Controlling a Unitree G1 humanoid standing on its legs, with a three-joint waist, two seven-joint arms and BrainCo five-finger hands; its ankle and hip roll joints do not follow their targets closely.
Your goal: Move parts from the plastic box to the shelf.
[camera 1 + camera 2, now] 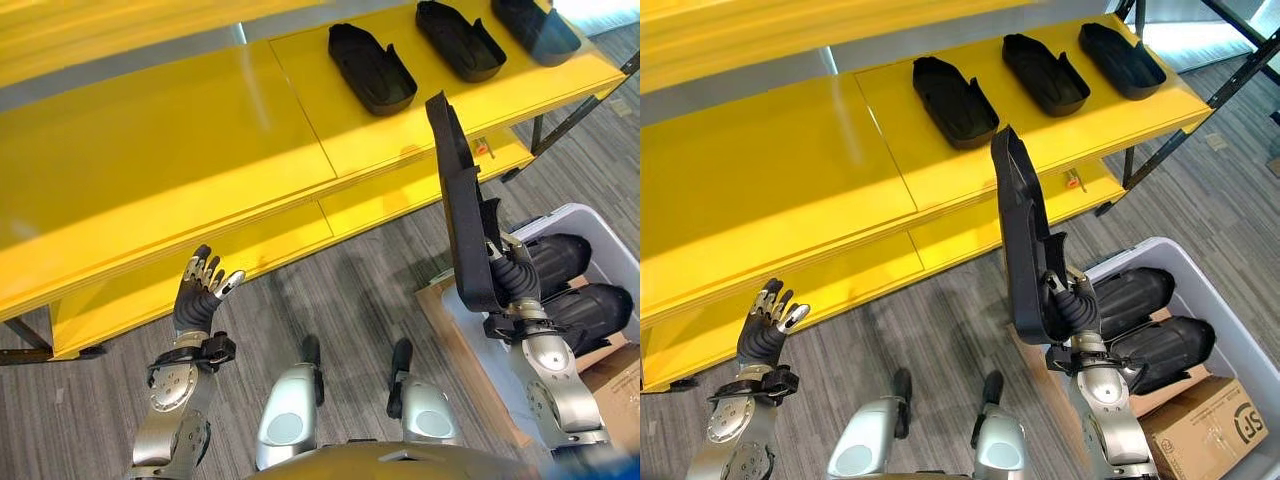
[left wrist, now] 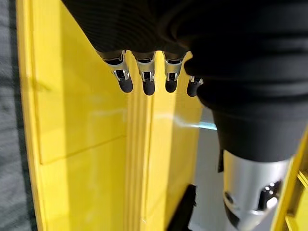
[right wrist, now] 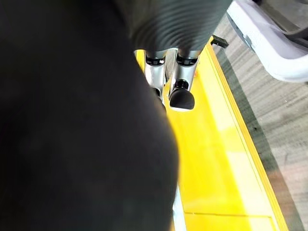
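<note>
Right hand (image 1: 1072, 300) grips upright black part (image 1: 1018, 235) | left hand (image 1: 200, 290) open — empty

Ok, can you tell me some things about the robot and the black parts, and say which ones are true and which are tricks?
1. The right hand is holding a black part up on end. True.
2. Five black parts lie on the yellow shelf. False: three parts lie there, in a row.
3. The left hand is holding a part too. False: its fingers are relaxed and it holds nothing.
4. The plastic box still has black parts in it. True.
5. The held part already rests on the shelf. False: it is up in the air, in front of the shelf.
</note>
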